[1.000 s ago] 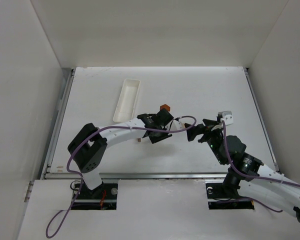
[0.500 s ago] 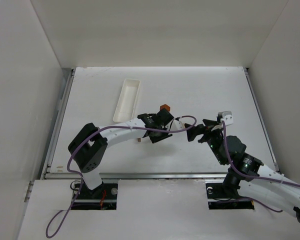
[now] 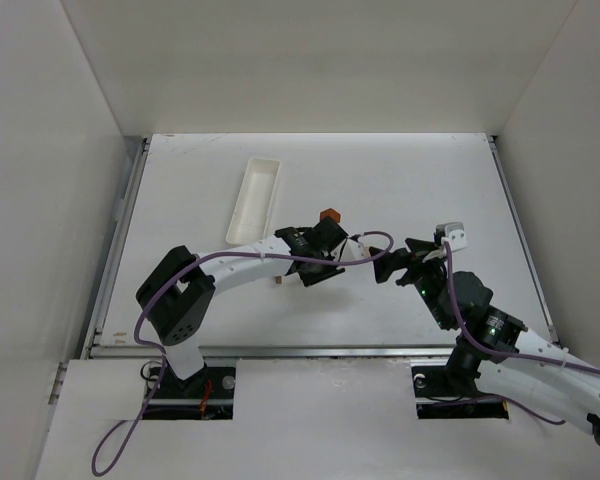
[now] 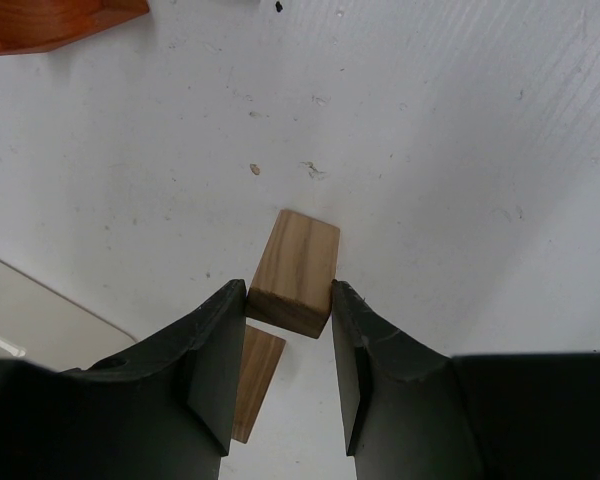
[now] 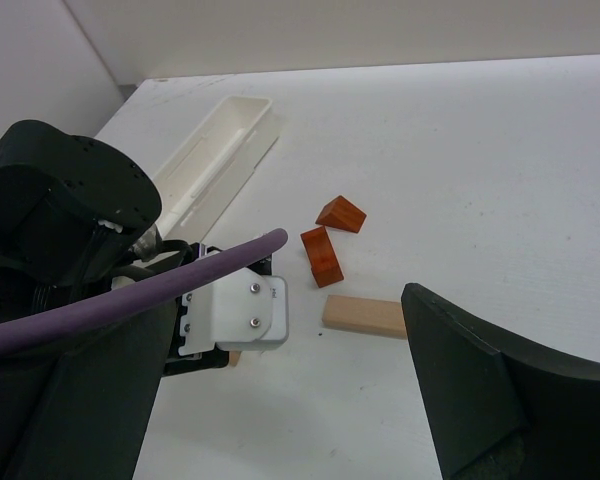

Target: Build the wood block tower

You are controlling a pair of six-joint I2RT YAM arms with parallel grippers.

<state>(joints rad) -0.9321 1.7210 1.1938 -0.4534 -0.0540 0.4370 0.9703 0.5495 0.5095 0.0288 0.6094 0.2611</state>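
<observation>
1. Between the drawn-in fingers of the left gripper (image 4: 288,297) sits a tan block (image 4: 298,260), clamped by its two side faces. The left wrist view does not show whether it rests on the tabletop (image 4: 430,150) or is lifted off it.
2. Just below that block in the same view lies a second tan block (image 4: 257,385), flat on the tabletop and partly hidden by the left finger. Whether the two blocks touch I cannot tell.
3. Near the middle of the tabletop, seen from the right wrist, lie an orange-red wedge (image 5: 341,213) and a second orange-red piece (image 5: 321,256). They are close together but apart.
4. A long tan block (image 5: 365,316) lies flat just in front of them, touching neither. In this view none of these pieces rests on another.
5. The right gripper (image 3: 395,262) has its jaws spread wide and grasps nothing. From above it sits just to the right of the left gripper, not touching it.
6. A small tan piece (image 3: 276,284) lies on the tabletop just beside the left arm (image 3: 250,262).
7. A purple cable (image 5: 130,300) arcs from the left arm's wrist across the right wrist view.
8. The white tray (image 3: 255,200) lies on the tabletop beyond the left arm, to the left of the blocks and apart from them.
</observation>
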